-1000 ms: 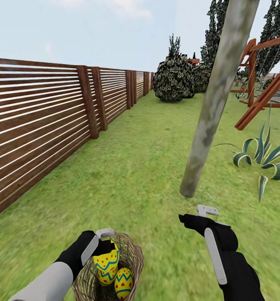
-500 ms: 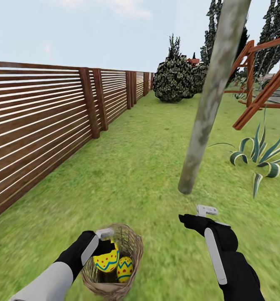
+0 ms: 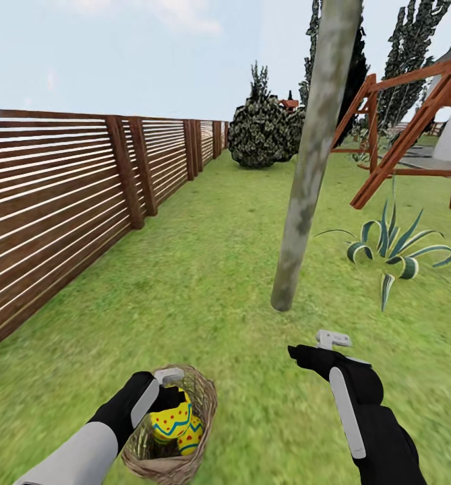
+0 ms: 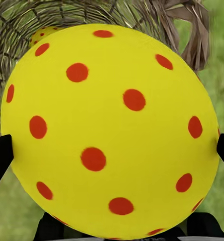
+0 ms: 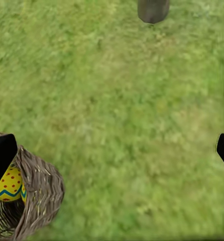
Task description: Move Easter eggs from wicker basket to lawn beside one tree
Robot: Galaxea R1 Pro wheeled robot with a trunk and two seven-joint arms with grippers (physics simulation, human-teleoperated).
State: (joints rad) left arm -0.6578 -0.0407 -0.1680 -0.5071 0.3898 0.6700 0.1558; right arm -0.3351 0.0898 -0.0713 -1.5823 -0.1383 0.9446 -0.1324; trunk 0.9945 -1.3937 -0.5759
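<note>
Lower left of the head view: left gripper (image 3: 173, 397) clasps an egg (image 3: 170, 415) over the basket (image 3: 178, 459); another egg (image 3: 193, 434) inside. Right gripper (image 3: 311, 349) spread wide, empty.

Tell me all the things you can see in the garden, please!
eggs: two showing in the head view, yellow with blue zigzags and red dots; one in the left gripper above the basket, one lower inside it
basket: one, brown wicker, on the grass near the robot's left side
tree trunk: one, pale grey-green, leaning, ahead of the right gripper
lawn: green grass all around
fence: one, brown wooden slats, along the left
striped plant: one, green and white, right of the trunk
bush: one, dark, round, far back
wooden frame: one, reddish-brown, far right
left gripper: black, closed on an egg
right gripper: black, open, holding nothing, over grass
</note>
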